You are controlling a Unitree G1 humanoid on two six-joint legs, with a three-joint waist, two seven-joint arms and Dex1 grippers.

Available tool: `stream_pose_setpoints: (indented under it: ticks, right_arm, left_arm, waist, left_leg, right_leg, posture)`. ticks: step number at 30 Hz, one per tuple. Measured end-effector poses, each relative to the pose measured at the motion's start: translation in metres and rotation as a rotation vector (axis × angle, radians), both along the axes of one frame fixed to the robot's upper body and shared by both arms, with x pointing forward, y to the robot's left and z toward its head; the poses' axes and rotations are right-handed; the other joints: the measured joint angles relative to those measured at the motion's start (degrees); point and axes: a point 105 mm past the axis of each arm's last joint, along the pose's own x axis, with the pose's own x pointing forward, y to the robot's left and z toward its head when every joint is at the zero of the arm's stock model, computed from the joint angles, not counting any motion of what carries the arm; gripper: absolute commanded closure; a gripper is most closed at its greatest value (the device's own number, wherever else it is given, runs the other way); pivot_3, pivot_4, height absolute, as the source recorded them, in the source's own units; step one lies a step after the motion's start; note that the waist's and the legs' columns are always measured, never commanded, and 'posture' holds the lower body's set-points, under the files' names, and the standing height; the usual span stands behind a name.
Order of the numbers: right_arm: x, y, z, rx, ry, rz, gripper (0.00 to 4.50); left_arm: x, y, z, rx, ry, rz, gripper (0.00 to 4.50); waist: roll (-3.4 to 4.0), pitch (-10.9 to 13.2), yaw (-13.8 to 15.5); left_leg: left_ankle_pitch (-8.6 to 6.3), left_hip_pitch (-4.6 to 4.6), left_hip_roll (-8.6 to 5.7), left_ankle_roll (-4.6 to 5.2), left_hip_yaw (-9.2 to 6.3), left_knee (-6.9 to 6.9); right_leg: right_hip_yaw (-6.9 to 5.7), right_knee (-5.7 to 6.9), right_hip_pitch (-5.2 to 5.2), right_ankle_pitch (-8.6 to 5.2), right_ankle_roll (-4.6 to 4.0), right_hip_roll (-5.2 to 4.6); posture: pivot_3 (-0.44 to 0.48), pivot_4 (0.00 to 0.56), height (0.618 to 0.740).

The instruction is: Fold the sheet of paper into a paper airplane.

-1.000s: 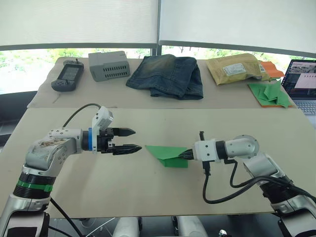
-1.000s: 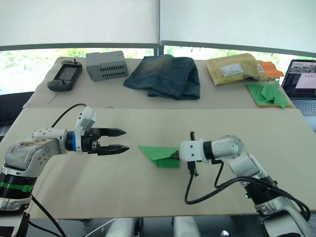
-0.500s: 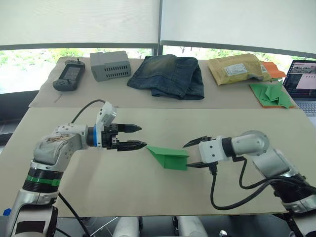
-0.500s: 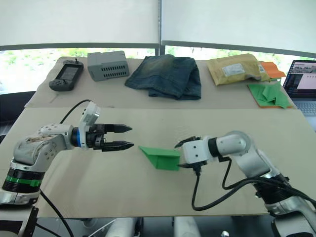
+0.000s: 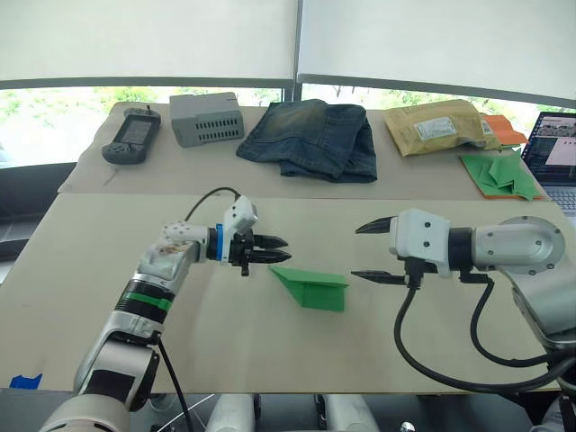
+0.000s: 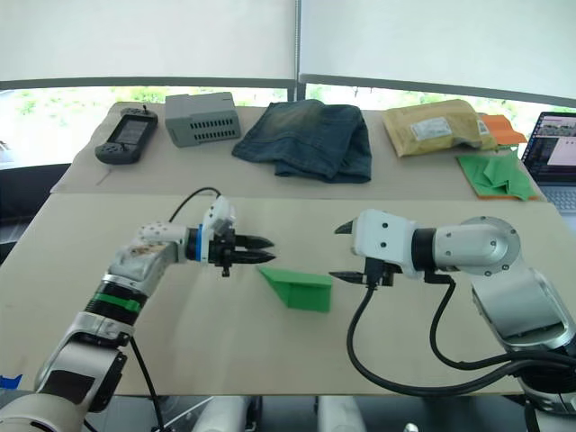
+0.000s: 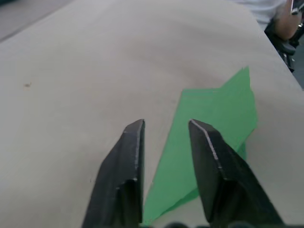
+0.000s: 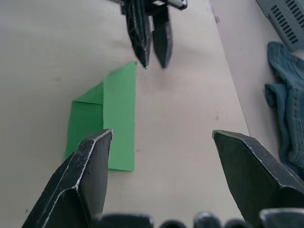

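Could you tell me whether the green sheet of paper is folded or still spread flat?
Folded: the sheet of paper lies on the table as a pointed wedge with visible creases and overlapping layers.

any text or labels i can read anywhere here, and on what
No text can be read here.
Yellow padded envelope: a pale label on it, print too small to read.
Laptop: its screen shows content, too small to read.
Black handheld device and grey box: no legible marks.
Sheet of paper: plain green, no print.
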Motion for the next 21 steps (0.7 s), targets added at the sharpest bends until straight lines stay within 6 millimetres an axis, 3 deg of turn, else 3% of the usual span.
stream_pose_setpoints:
  ticks: [1, 7, 17, 20, 21]
  right_arm:
    - [-0.001, 0.002, 0.0, 0.01, -0.001, -0.008, 0.76]
    - [-0.006, 0.017, -0.004, 0.07, -0.01, -0.024, 0.76]
    - [-0.032, 0.033, -0.044, 0.071, 0.146, 0.042, 0.76]
    - [-0.038, 0.034, -0.066, 0.019, 0.21, 0.054, 0.76]
    - [-0.038, 0.034, -0.072, 0.01, 0.229, 0.052, 1.01]
  left_arm:
    - [-0.002, -0.002, -0.004, 0.009, 0.003, -0.019, 4.48]
    - [-0.007, -0.005, -0.021, 0.059, -0.008, -0.071, 4.48]
    - [-0.013, -0.007, -0.035, 0.1, -0.096, -0.105, 4.48]
    - [-0.013, -0.007, -0.036, 0.1, -0.1, -0.098, 4.48]
    - [-0.012, -0.007, -0.036, 0.101, -0.1, -0.096, 4.5]
  waist:
    - [0.0, 0.0, 0.02]
    - [0.0, 0.0, 0.09]
    - [0.01, -0.02, 0.13]
    - [0.01, -0.02, 0.15]
    - [0.01, -0.02, 0.15]
  left_leg:
    - [0.0, -0.01, 0.0, 0.0, -0.01, 0.0]
    - [0.01, -0.02, -0.01, 0.02, -0.03, 0.01]
    - [-0.01, 0.18, -0.01, 0.05, -0.04, 0.06]
    - [-0.03, 0.43, -0.01, 0.09, -0.05, 0.06]
    - [-0.04, 0.53, -0.01, 0.11, -0.05, 0.06]
  right_leg:
    - [0.0, 0.01, -0.01, 0.0, 0.0, 0.01]
    - [0.01, 0.0, 0.0, -0.01, 0.03, 0.0]
    - [0.0, -0.05, 0.27, -0.04, 0.14, 0.0]
    - [-0.01, -0.11, 0.57, -0.22, 0.44, 0.0]
    - [-0.02, -0.12, 0.68, -0.25, 0.47, -0.01]
  posture:
    - [0.0, 0.15, 0.728]
    - [0.0, 0.15, 0.728]
    - [0.0, 0.15, 0.728]
    - [0.0, 0.15, 0.728]
    - [0.0, 0.15, 0.728]
